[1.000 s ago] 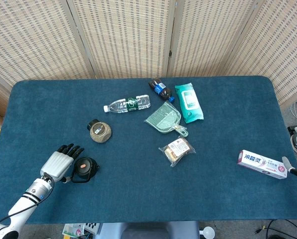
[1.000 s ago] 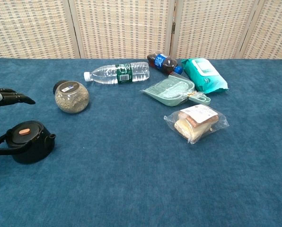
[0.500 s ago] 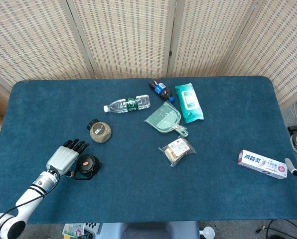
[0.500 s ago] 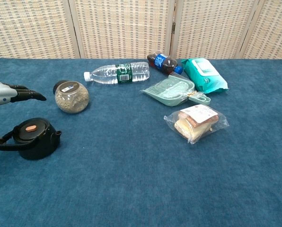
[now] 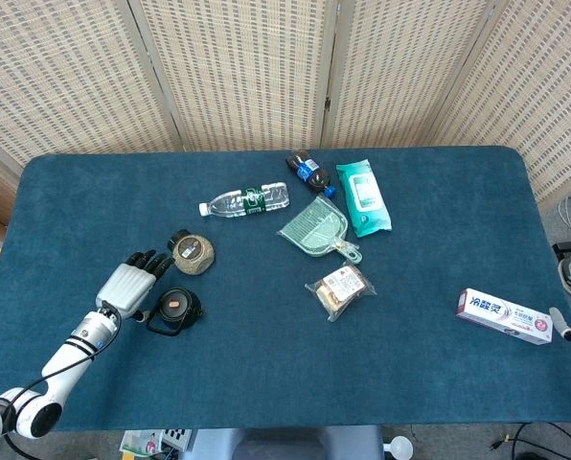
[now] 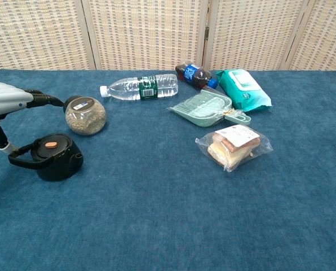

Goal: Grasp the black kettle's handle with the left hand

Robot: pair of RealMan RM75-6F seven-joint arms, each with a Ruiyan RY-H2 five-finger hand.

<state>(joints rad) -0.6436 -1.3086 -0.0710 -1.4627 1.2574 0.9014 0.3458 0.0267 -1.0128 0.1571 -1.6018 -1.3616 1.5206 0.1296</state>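
- Left hand [image 5: 130, 283]: your fingers [image 6: 41, 98] lie stretched out flat above the handle, holding nothing; a thumb-side part reaches down by the loop, contact unclear.
- Right hand: out of both views.
- Black kettle [image 5: 177, 309]: sits upright on the blue table [image 5: 410, 383], front-left, just beside a round jar [image 5: 194, 252].
- Handle [image 6: 22, 159]: a thin, stiff loop jutting toward your hand; take it there.
- Handling, judged: small, hard, smooth plastic; likely light, so it may skid or swing when nudged.

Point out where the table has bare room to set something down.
Bare cloth between the sandwich pack and toothpaste box, and along the near edge. Crowded around the dustpan, wipes, bottles, and by the kettle and jar.
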